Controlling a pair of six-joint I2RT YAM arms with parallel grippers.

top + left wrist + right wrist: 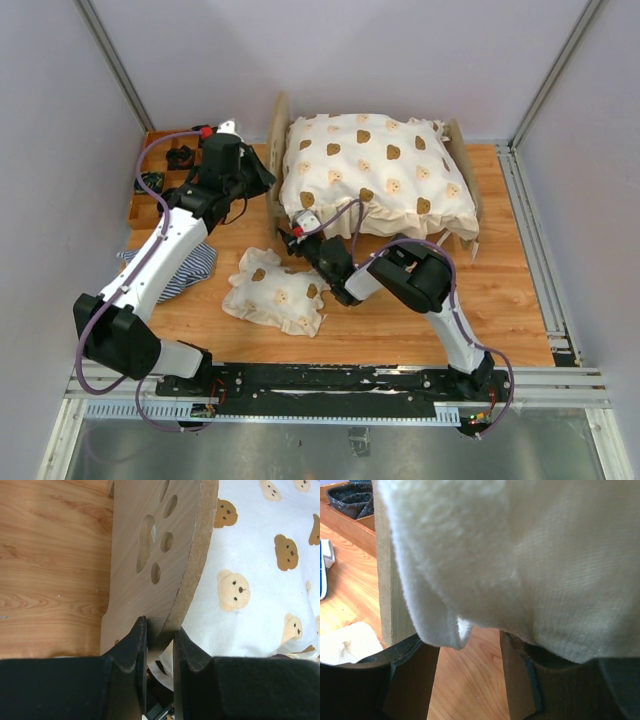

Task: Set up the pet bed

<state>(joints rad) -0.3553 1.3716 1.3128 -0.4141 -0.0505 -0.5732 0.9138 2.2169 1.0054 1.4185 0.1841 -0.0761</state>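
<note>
Two containers: brown tray (137, 205), left rear, holds small dark items (181, 156); pet bed (276, 140), centre rear, holds bear quilt (370, 170). Left gripper (160, 627) pinches its headboard (125, 590); right gripper (467, 650) jaws spread at quilt hem.

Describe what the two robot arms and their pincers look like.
The left arm and right arm match: white tubular links between chunky black joint housings, each with a purple cable looping alongside. A small red mark sits near each wrist. The left pincer and right pincer have black fingers, the left's tapering like wedges.
</note>
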